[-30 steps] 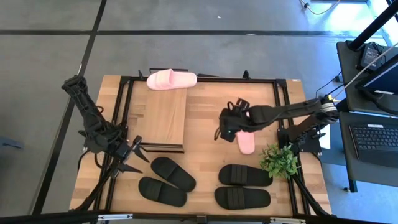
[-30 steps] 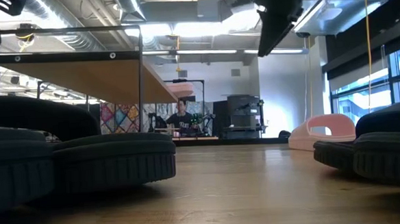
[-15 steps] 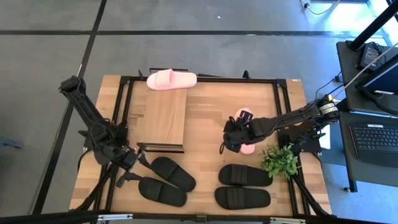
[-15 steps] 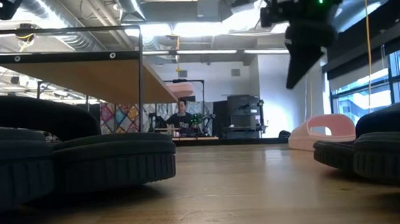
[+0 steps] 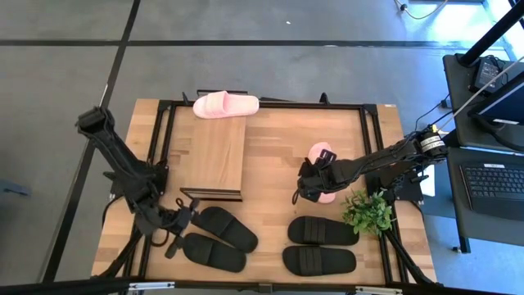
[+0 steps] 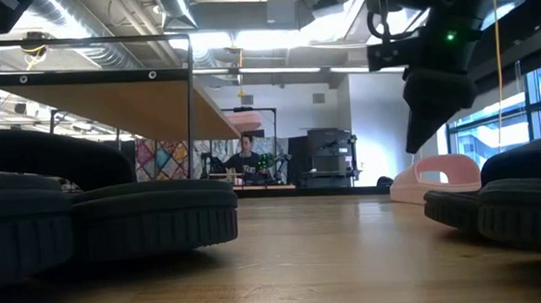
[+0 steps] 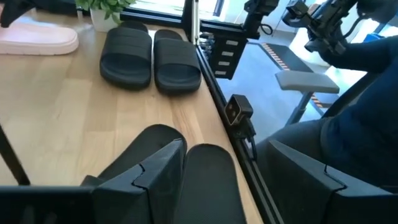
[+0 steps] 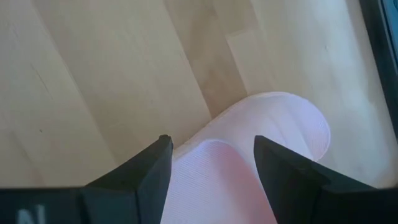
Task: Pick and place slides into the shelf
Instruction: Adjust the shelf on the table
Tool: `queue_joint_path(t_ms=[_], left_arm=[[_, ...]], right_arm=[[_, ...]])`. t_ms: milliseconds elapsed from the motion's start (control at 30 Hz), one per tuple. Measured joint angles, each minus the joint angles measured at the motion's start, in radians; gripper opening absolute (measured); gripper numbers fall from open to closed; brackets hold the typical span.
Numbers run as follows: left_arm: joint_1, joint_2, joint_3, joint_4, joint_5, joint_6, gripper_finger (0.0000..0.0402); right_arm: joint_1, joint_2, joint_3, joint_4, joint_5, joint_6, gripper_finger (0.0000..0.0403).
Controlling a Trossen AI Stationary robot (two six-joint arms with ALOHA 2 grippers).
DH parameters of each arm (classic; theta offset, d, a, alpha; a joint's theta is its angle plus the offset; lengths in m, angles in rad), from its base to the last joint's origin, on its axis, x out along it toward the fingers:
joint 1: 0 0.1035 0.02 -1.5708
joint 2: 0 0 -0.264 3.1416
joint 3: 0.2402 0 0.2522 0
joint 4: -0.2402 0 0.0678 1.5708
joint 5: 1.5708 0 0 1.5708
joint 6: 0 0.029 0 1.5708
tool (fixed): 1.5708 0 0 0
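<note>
Right gripper jaws apart, straddling pink slide at shelf's 3 o'clock; looks light, soft foam, so pinch strap; left gripper jaws apart over black slides.

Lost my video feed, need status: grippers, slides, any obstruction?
Right gripper open over light pink slide. Left gripper open near matte black slide. Nothing blocking.

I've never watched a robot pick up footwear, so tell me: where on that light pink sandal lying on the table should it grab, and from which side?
Probably the wide arched strap of the light pink slip-on sandal, taken from above. The sandal lies flat on its sole, so the strap is its raised part. The right hand hangs open right over it, a finger to each side.
</note>
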Motion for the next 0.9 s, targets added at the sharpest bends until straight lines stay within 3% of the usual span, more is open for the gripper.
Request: queue_joint_path(t_ms=[267,900], left_arm=[[0.071,0.078,0.013,0.002,0.002,-0.058,0.0217],[0.276,0.078,0.013,-0.011,-0.002,-0.023,0.0217]], right_arm=[[0.0,0.0,0.0,0.008,0.0,-0.002,0.0226],[0.0,0.0,0.0,0.021,0.0,-0.007,0.0226]])
